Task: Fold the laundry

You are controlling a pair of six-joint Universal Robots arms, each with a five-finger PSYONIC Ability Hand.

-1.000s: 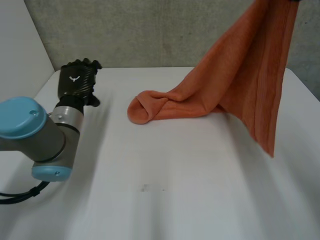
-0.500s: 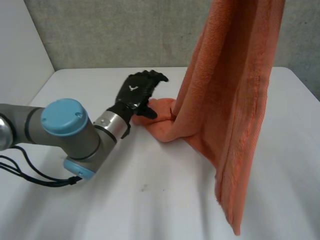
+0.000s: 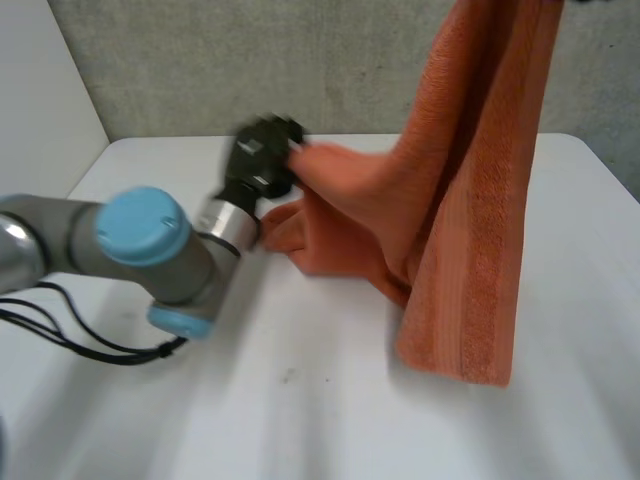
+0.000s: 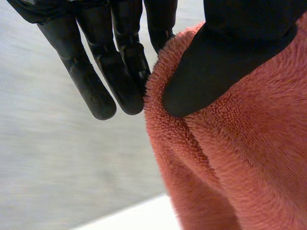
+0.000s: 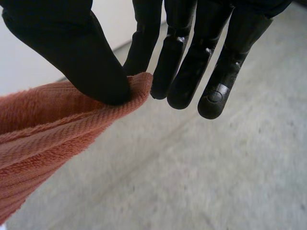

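White table (image 3: 330, 420), matte; small dark speck (image 3: 288, 376) near front middle. Grey mottled wall (image 3: 250, 60) behind table. Plain white panel (image 3: 40, 90) along left side.

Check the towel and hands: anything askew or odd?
Nothing damaged. The orange towel hangs bunched, not spread: the right hand pinches a corner high up, the left hand pinches an edge lower down, and a crumpled fold seems to rest on the table.
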